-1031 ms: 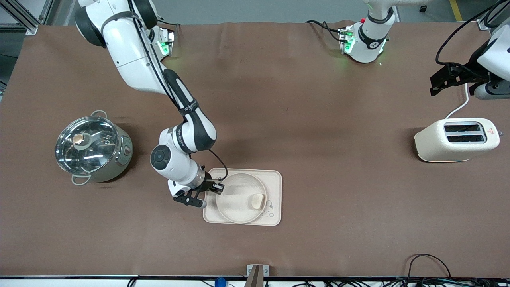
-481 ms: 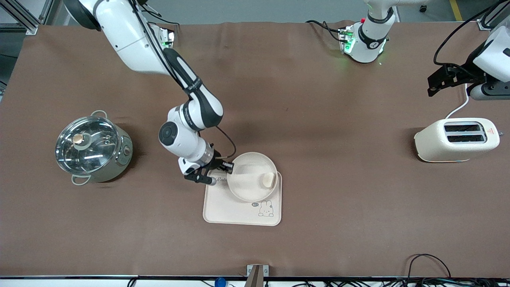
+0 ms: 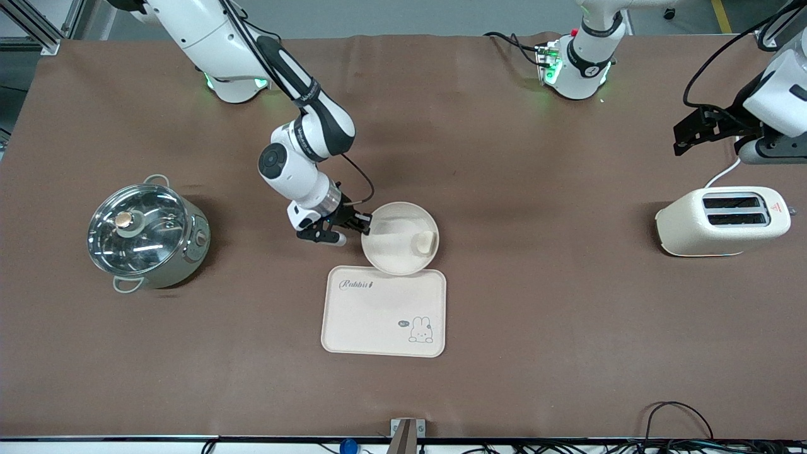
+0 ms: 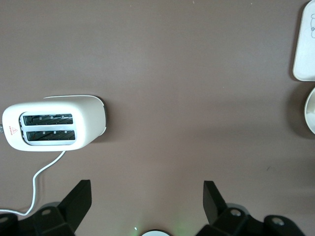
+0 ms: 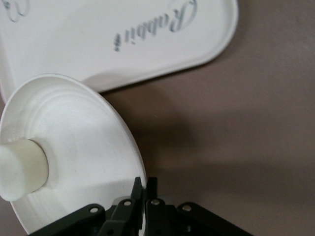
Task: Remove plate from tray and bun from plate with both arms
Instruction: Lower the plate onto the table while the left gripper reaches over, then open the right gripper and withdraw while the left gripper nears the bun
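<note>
Brown mat covers the table (image 3: 504,189); grey floor shows along the top edge w/ aluminium framing at the corner, cables along the near edge. A steel pot w/ glass lid (image 3: 146,234) stands toward the right arm's end, a cream toaster (image 3: 722,221) toward the left arm's end, slots up, its white cord running off toward the left arm.

The tray (image 3: 383,311) w/ rabbit drawing lies flat near mid-table, long axis running along the table. The plate (image 3: 400,238) is held up off the surface, over the mat just past the tray's farther edge, its near rim overlapping that edge in the front view. It sits roughly level, maybe slightly tilted. The bun (image 3: 424,241) rests in the plate on the side away from the gripper, near the rim; its orientation is hard to tell.

Right arm reaches down from its base, elbow bent, wrist angled so the right gripper (image 3: 364,226) meets the plate side-on; fingers (image 5: 139,189) pinched narrow on the rim (image 5: 133,147).

Left arm waits, folded high; left gripper (image 3: 703,129) hangs over the mat above the toaster, fingers (image 4: 78,199) spread wide, holding nothing.
</note>
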